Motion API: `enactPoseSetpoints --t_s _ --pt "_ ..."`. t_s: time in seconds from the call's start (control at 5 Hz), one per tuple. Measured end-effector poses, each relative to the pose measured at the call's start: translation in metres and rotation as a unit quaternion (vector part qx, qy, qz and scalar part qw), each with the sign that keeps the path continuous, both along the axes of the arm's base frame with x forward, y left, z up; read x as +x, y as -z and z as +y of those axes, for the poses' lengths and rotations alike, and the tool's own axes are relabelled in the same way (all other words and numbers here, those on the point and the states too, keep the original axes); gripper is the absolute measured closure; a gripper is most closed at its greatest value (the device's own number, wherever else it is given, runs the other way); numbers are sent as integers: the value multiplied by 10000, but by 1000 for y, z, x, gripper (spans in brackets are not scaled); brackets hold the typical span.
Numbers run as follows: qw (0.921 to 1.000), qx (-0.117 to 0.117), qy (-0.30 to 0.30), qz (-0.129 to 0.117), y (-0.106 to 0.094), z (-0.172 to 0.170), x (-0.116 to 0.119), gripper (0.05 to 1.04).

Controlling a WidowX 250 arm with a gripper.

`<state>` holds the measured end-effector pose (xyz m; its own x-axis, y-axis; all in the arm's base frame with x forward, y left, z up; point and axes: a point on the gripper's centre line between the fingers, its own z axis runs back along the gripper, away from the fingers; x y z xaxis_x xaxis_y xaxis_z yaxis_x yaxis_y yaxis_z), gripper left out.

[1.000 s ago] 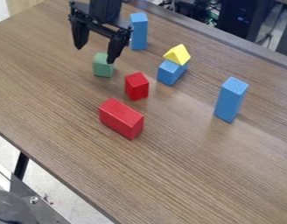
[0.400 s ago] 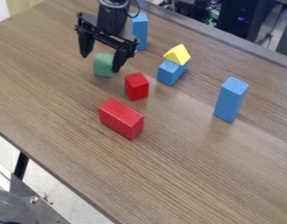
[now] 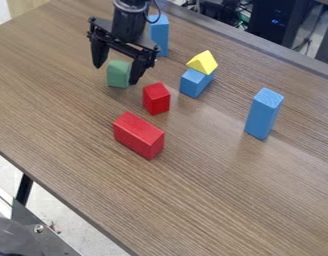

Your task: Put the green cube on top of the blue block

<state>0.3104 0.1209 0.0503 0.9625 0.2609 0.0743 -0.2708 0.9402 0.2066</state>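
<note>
Soft light lays a pale sheen on the tabletop (image 3: 210, 122).

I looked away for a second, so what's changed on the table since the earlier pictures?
The black two-finger gripper has shifted down and slightly right in the view, its open fingers now lower beside the small green cube. Nothing was picked up or let go. The cube stayed put, and the yellow triangular block still rests on its blue block.

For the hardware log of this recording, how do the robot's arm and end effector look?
The arm is black and rounded, with a grey ring around it and a thin dark cable looping alongside. The end effector is also black: a wide crossbar with two chunky, tapering fingers.
</note>
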Motion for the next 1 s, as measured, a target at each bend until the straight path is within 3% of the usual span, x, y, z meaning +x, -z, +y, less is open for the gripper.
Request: enactPoseSetpoints --t_s 0.2,0.6,0.8,1.0 --pt "9999 78 -46 -66 0 2 2 84" --pt "9997 13 -254 -15 7 6 -2 118" --pt "9987 -142 -467 -128 14 4 -5 420" --pt "9976 -243 -582 -286 16 5 -3 533"
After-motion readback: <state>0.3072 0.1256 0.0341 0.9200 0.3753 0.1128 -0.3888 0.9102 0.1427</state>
